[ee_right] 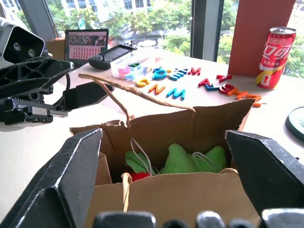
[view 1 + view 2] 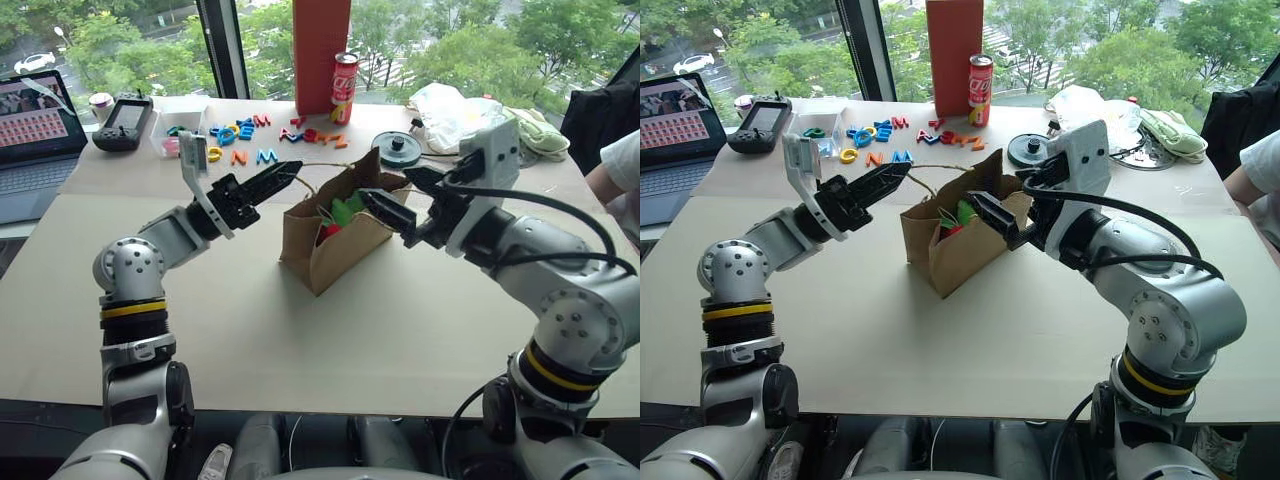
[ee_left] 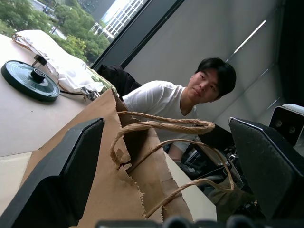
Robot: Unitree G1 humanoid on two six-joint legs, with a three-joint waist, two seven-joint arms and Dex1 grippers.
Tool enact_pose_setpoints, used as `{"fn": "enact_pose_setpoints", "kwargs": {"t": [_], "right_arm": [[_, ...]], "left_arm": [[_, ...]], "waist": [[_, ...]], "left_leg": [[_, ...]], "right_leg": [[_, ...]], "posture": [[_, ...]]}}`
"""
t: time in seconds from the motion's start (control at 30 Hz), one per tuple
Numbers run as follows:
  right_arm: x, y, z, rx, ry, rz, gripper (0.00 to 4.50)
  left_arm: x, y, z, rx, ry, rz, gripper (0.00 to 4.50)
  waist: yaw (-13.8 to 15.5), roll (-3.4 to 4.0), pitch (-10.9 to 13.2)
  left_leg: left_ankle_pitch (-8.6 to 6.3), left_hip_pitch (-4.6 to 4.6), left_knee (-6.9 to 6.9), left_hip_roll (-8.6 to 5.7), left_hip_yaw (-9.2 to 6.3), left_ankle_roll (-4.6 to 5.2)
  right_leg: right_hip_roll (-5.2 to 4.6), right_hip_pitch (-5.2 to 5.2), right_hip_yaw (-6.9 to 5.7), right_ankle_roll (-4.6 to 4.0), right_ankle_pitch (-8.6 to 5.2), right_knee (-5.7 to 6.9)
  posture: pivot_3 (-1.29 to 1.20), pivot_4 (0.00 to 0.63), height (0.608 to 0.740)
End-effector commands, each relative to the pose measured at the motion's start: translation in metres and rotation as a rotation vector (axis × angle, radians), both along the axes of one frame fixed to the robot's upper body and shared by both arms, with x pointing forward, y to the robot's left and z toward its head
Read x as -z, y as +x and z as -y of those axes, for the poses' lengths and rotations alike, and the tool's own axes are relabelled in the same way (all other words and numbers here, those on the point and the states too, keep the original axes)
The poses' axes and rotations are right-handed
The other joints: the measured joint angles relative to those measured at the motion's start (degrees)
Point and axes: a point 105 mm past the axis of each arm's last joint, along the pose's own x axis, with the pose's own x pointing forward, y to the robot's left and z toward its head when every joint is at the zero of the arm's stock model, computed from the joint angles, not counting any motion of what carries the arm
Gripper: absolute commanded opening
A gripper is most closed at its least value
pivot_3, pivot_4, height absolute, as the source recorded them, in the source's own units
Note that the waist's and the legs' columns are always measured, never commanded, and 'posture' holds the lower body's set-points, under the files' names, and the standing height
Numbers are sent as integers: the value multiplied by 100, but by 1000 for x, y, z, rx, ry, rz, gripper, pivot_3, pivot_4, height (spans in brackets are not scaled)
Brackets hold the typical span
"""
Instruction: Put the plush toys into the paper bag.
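Plush toys (image 1: 183,159) in paper bag (image 2: 335,245) on beige table (image 2: 300,340) by window (image 2: 150,45); both hands wide open, empty.

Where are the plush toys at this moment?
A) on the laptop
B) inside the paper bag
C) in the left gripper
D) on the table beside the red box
B: green and red plush toys lie inside the open paper bag, seen from above.

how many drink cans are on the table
1. The red can stands upright at the far edge of the table, just right of the tall red box and behind the colored letters. Others could be hidden behind the box or the white plastic bag.
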Motion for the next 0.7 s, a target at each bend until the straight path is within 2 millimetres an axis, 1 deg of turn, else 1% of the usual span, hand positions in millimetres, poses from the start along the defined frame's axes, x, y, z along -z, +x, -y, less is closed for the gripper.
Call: {"fn": "enact_pose_setpoints", "kwargs": {"t": [0.03,0.13,0.2,0.27,0.33,0.47,0.53,0.57,0.63,0.67,0.7], "right_arm": [[-14,-25,6,-109,-21,75,4454],[1,-47,2,-256,-96,26,4454],[9,-57,1,-321,-125,-8,4454],[13,-58,2,-336,-127,-25,4454],[18,-53,4,-314,-138,-51,4454],[26,-53,1,-332,-163,-72,3486],[37,-53,-4,-349,-193,-106,2784],[45,-53,-8,-357,-209,-133,2508],[54,-53,-12,-368,-229,-158,1735],[60,-50,-14,-361,-245,-170,1428],[69,-40,-14,-319,-274,-199,1109]], "left_arm": [[7,-10,-14,-10,109,37,4500],[36,-14,-19,-15,303,64,4500],[46,-18,-19,8,361,86,4500],[55,-19,-20,17,406,124,4500],[62,-18,-22,10,438,160,4500],[62,-20,-21,14,440,209,4500],[62,-21,-21,21,451,227,4500],[61,-21,-20,21,455,235,4500],[60,-20,-20,19,457,245,4500],[60,-20,-20,19,464,253,4500],[60,-20,-17,25,476,266,4500]], "waist": [[5,0,0],[8,0,0],[20,0,0],[28,-1,1],[24,-1,1],[15,-1,1],[9,-1,1],[10,-1,1],[13,-1,1],[14,-1,1],[14,-1,1]], "left_leg": [[0,0,0,0,1,0],[-1,5,-6,0,5,0],[-1,6,-11,0,9,0],[-1,5,-10,0,9,0],[0,6,-7,-1,8,1],[1,8,-7,1,5,3],[0,6,-8,1,5,3],[0,6,-9,2,5,4],[-2,5,-9,2,5,6],[-2,3,-9,2,5,6],[-2,3,-9,2,5,7]], "right_leg": [[0,0,0,0,0,0],[0,3,0,-1,-1,-5],[-1,4,0,-4,-2,-9],[-4,4,0,-5,-3,-11],[-7,8,0,-5,-3,-12],[-6,6,3,-7,-2,-11],[-4,2,7,-7,-2,-10],[-2,2,7,-7,-2,-11],[-2,1,7,-6,-3,-11],[-3,1,7,-6,-3,-11],[-3,1,7,-6,-3,-11]], "posture": [[0,150,740],[0,150,740],[0,150,740],[0,150,740],[0,150,740],[0,150,740],[0,150,740],[0,150,740],[0,150,740],[0,150,740],[0,150,740]]}}
